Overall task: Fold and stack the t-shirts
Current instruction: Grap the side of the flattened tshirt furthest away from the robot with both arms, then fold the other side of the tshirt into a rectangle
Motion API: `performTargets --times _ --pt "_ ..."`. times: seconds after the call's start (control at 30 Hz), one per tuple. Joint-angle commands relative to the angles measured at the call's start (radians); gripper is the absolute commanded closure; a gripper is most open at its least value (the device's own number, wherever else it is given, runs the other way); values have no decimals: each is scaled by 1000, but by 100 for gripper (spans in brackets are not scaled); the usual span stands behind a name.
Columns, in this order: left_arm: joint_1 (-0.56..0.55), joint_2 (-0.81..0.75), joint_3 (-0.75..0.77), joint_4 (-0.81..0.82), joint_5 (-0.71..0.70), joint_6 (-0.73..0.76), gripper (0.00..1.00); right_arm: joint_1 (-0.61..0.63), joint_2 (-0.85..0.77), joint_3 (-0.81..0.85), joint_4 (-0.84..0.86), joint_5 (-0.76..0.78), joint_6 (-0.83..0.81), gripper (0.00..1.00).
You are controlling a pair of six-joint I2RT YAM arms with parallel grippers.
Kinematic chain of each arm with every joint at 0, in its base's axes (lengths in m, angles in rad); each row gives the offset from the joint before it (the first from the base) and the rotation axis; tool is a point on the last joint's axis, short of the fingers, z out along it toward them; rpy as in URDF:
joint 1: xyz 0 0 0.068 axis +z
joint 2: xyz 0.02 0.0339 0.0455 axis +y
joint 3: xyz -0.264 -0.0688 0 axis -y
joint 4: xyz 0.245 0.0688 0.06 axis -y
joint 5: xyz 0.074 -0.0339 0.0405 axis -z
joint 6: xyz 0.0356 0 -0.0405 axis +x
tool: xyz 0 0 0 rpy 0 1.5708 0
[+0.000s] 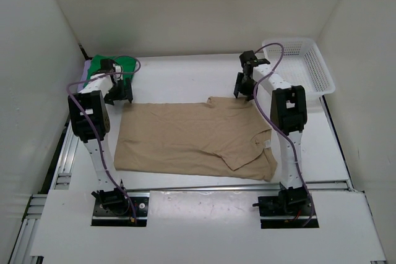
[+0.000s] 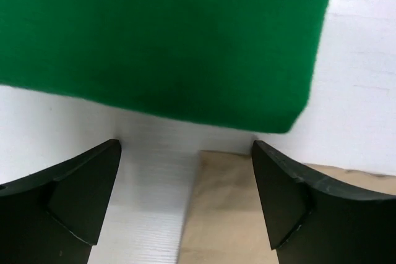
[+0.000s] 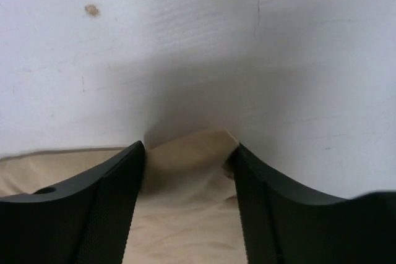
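Where visible, two t-shirts [image 1: 185, 137] [image 1: 127, 63], one basket [image 1: 307, 69]

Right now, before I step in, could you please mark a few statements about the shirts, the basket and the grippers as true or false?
1. The beige shirt lies spread on the table between the two arms. True.
2. The green shirt is in the basket. False: it lies on the table at the far left, and the basket stands at the far right.
3. The left gripper is shut on the green shirt. False: it is open over a corner of the beige shirt, with the green shirt just ahead of it.
4. The right gripper straddles a raised bit of the beige shirt's edge. True.
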Motion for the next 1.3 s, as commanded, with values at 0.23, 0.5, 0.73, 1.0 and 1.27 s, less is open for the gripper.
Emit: performTargets --times 0.23,0.5,0.73,1.0,1.27 --pt "-11 -57 -127 7 221 -2 66 -17 -70 -78 33 -142 -10 85" --pt "-2 -92 -170 7 208 -2 90 -17 -205 -174 79 -184 -1 92" --pt "-2 -204 -167 7 166 -2 90 3 -327 -273 89 -172 -1 99" --pt "-11 -557 -440 7 81 -2 90 81 -698 -635 108 -95 37 99" --pt "0 -669 -604 7 -25 -2 90 100 -915 -960 137 -32 143 99"
